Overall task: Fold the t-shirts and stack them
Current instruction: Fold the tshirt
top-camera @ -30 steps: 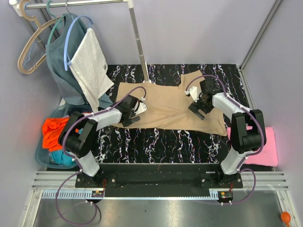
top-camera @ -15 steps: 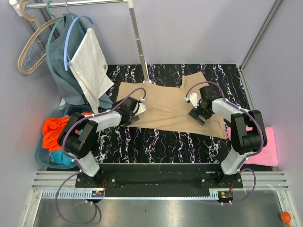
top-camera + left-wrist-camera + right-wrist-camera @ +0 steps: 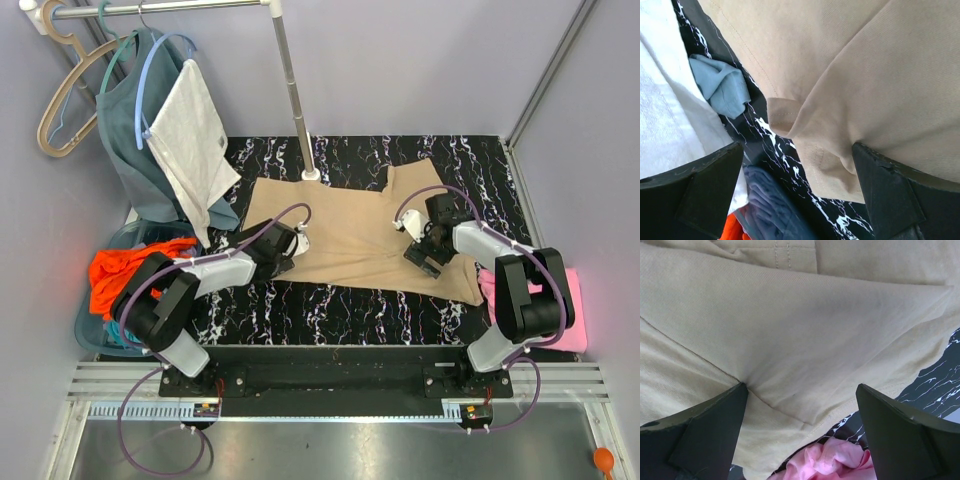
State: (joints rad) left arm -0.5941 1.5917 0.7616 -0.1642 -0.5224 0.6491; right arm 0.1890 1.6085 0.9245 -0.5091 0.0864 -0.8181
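Observation:
A tan t-shirt point(image 3: 355, 225) lies spread across the black marbled table point(image 3: 330, 310). My left gripper point(image 3: 285, 247) sits open at the shirt's left near corner, and that folded corner point(image 3: 840, 165) lies between its fingers point(image 3: 900, 197). Over the shirt's right near part my right gripper point(image 3: 425, 250) is open, low above the cloth point(image 3: 790, 325). A pink t-shirt point(image 3: 565, 310) lies crumpled at the table's right edge and shows below the tan hem point(image 3: 837, 460). An orange t-shirt point(image 3: 115, 280) and a teal one point(image 3: 125, 332) sit in a basket on the left.
The basket point(image 3: 92, 340) stands on the table's left side. A clothes rail point(image 3: 160, 8) with hangers carries a grey-blue top point(image 3: 130, 130) and a white cloth point(image 3: 190, 130); its pole point(image 3: 295, 90) stands at the shirt's far edge. Walls close in on both sides.
Both open grippers have slid toward the near edge over the tan shirt. The shirt's right near hem now reaches further toward the pink shirt.

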